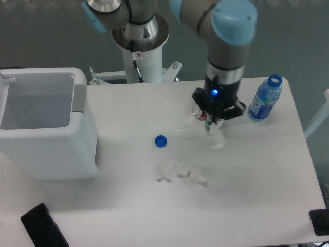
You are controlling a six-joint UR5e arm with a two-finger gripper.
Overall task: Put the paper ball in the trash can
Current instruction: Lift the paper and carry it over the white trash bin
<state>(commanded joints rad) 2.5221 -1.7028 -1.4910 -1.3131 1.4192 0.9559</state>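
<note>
The paper ball is a small white ragged wad, right of the table's middle. It hangs from the tips of my gripper, which points straight down and looks shut on its top end. I cannot tell whether the wad's lower end still touches the table. The trash can is a large white boxy bin at the left edge of the table. Its rectangular top is open and a small grey panel is set in its right rim. It is far to the left of the gripper.
Three similar white wads lie grouped in front of the gripper. A blue bottle cap and a clear cap lie left of it. A red can is behind the gripper, a water bottle to its right. A black phone lies front left.
</note>
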